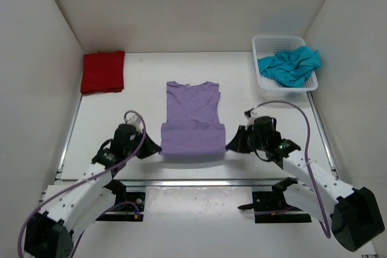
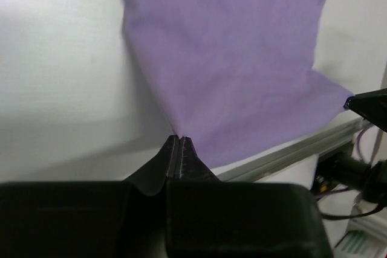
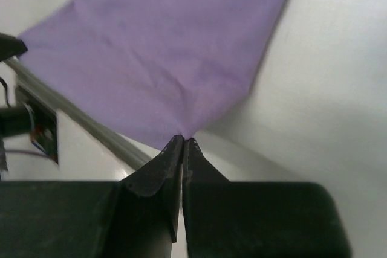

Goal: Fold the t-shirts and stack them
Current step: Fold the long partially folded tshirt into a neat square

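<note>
Lavender t-shirt [image 1: 192, 119] lies at the middle of the table [image 1: 139, 95], collar toward 12 o'clock, and it is pinched at both near corners. The left gripper [image 1: 156, 147] is clamped tight on the 7 o'clock corner and the right gripper [image 1: 230, 144] on the 5 o'clock corner. We see a shadow under that near hem.

The red t-shirt [image 1: 103, 72] sits folded at 10 o'clock, well apart from the lavender one and close to the left wall [image 1: 36, 89]. At 2 o'clock the teal t-shirt [image 1: 290, 66] lies crumpled in the white basket [image 1: 266, 43], draping over its 3 o'clock rim.

White table surface shows at 9 and 3 o'clock of the held shirt and on toward 12 o'clock. At 6 o'clock a metal rail [image 1: 199, 182] crosses near the held hem. Walls close the table on 3 sides.
</note>
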